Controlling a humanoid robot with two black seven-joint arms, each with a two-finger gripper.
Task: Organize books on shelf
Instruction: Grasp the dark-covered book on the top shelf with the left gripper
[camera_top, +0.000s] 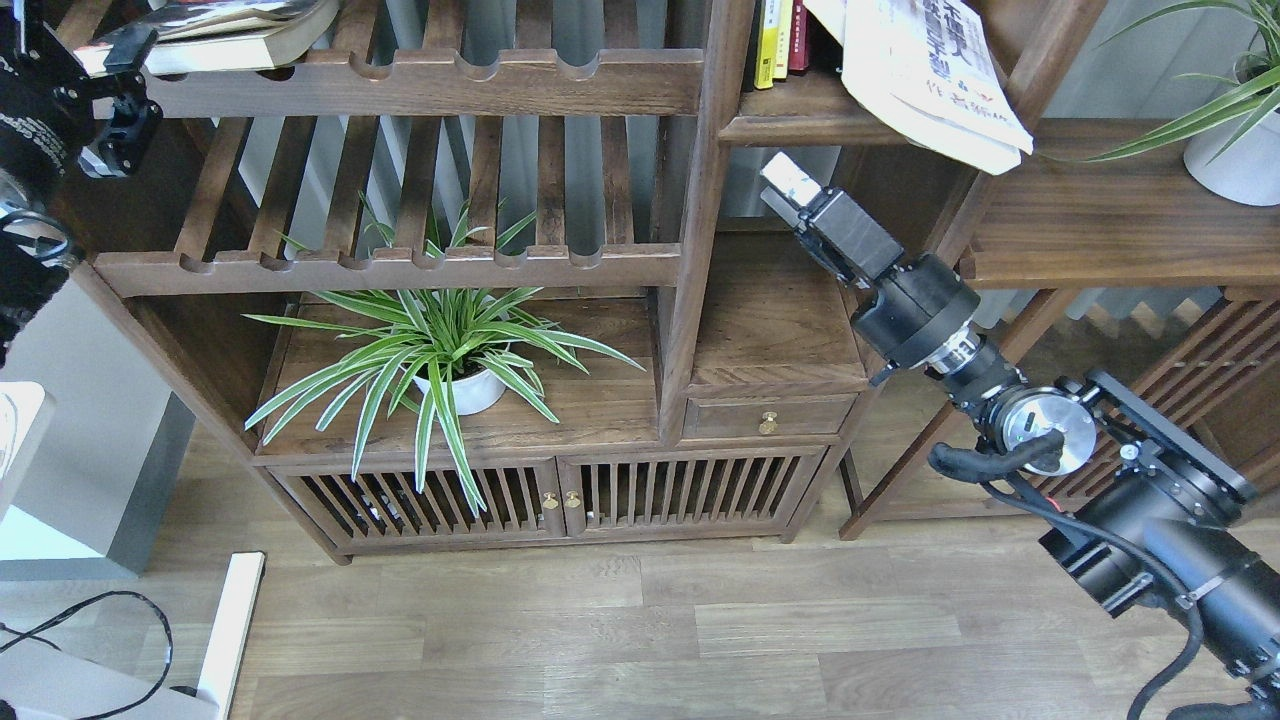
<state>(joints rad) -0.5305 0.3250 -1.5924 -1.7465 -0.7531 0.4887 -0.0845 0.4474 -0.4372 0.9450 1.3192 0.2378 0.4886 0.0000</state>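
Observation:
A white book with blue Chinese characters (930, 80) leans tilted in the shelf cubby (790, 125) at the top right, its lower corner hanging past the front edge. A second book with a dark pictured cover (235, 35) lies flat on the upper slatted rack at the top left. My left gripper (120, 85) sits at that book's left end, partly cut off by the frame edge, fingers apart. My right gripper (790, 180) points up-left just below the cubby's board. It shows a white tip, and its fingers cannot be told apart.
Slim yellow and red spines (775, 40) stand upright in the cubby, left of the white book. A spider plant in a white pot (450, 385) sits on the cabinet top under the slatted racks (400, 265). Another potted plant (1235, 150) stands on the right-hand shelf.

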